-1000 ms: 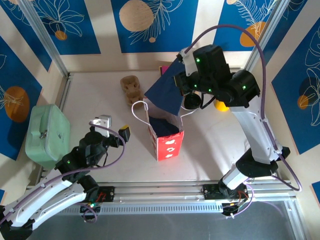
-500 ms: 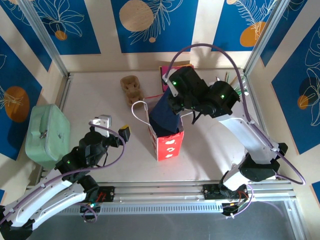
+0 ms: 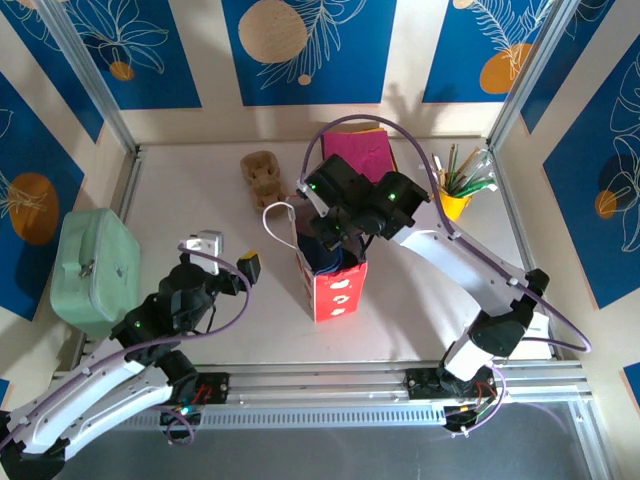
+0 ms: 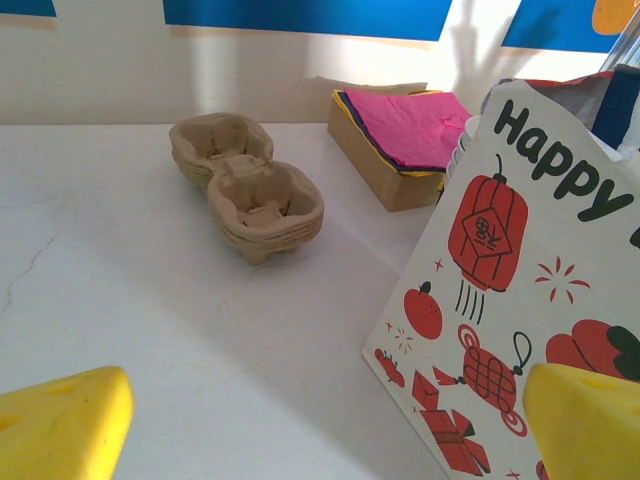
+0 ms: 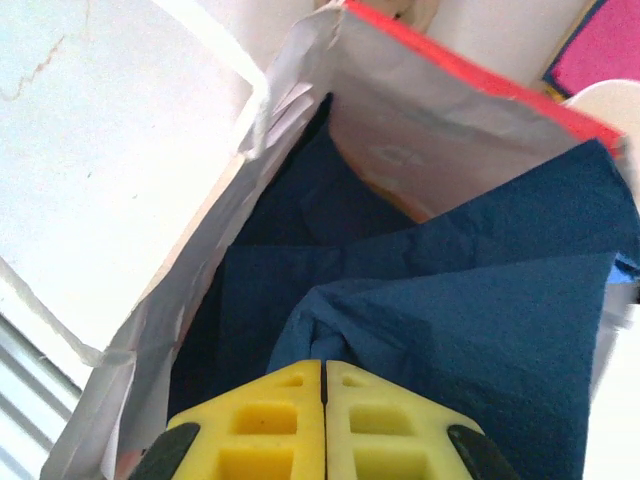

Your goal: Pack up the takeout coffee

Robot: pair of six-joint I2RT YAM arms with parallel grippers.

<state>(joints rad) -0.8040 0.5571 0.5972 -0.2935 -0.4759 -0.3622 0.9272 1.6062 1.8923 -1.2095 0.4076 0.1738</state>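
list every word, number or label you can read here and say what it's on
"Happy": black lettering on the white side of the gift bag, left wrist view; whatever follows is cut off at the picture's edge.
Mark on the red lantern drawn on that bag: too blurred to read.
White print on the bag's red face, top view: too small to read.

The right pincer (image 5: 324, 372), shut on the blue tissue sheet (image 5: 480, 300), was brought from behind the gift bag (image 3: 337, 291) to above its mouth, and the sheet was lowered inside.
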